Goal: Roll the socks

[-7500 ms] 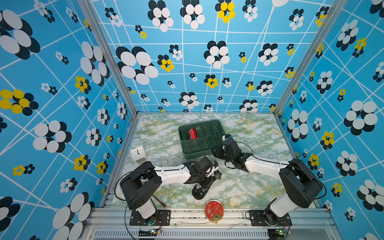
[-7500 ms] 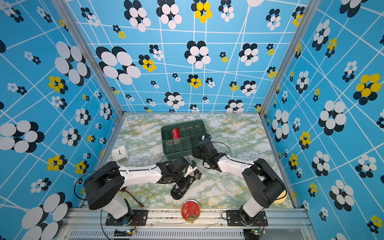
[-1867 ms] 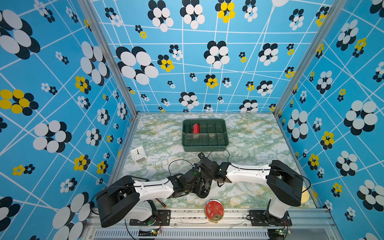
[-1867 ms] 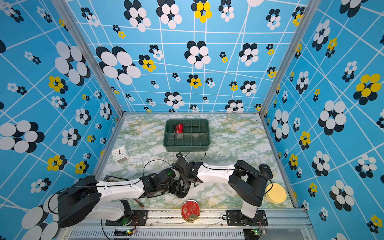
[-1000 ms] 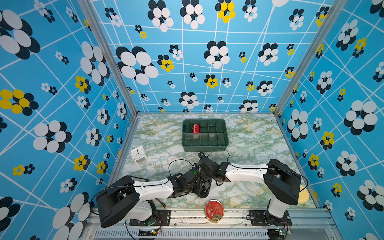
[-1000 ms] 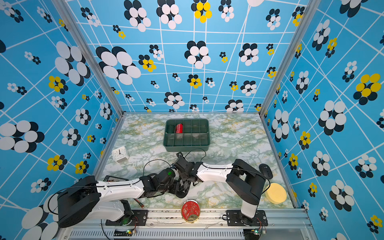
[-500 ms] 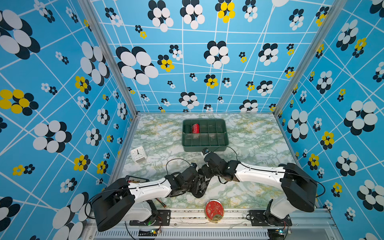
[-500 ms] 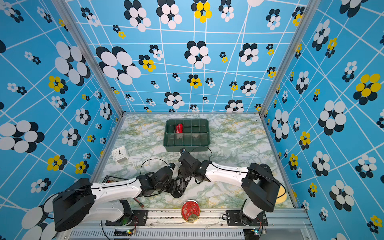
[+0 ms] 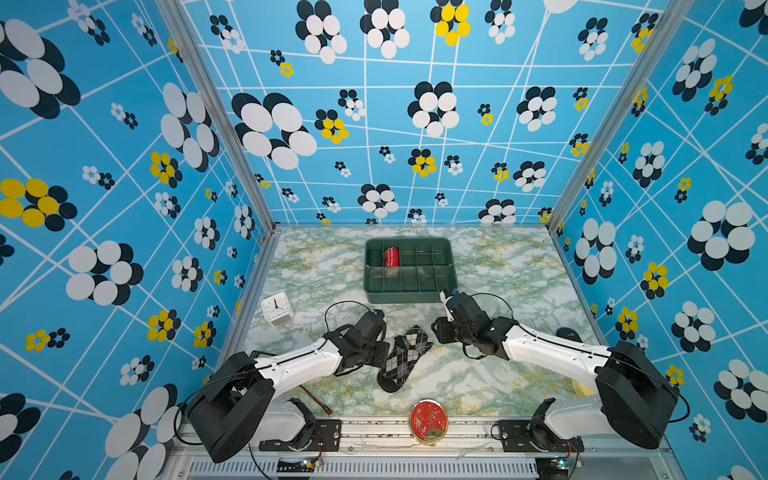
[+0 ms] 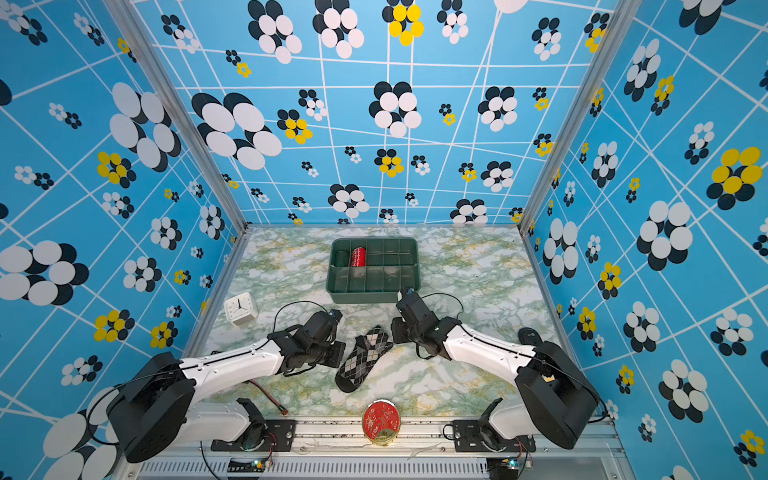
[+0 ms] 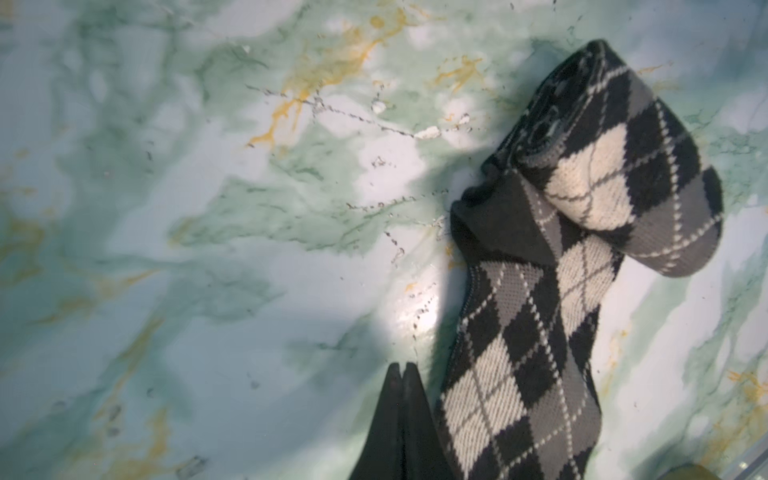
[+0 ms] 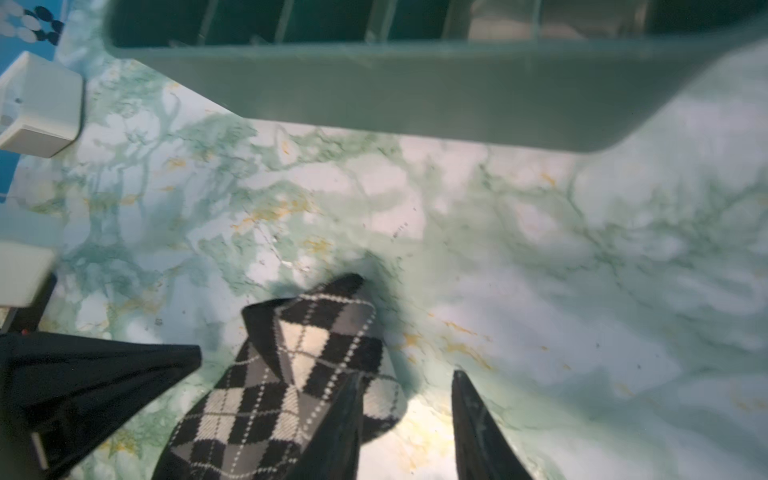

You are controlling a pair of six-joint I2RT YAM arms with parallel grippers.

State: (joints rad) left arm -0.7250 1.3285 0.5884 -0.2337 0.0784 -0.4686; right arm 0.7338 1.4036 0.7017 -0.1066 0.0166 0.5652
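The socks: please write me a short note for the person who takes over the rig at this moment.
Left gripper: shut, empty, beside the socks.
Right gripper: open, empty, at the rolled end.
Socks: lying on the table between both arms, in front of the green tray.
Done: only the end nearer the tray is rolled up.
Left: roll the flat part, down to the black toe.

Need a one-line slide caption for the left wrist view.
Left wrist view: argyle socks, one end partly rolled, lie on the marble table; the shut left gripper sits beside them.
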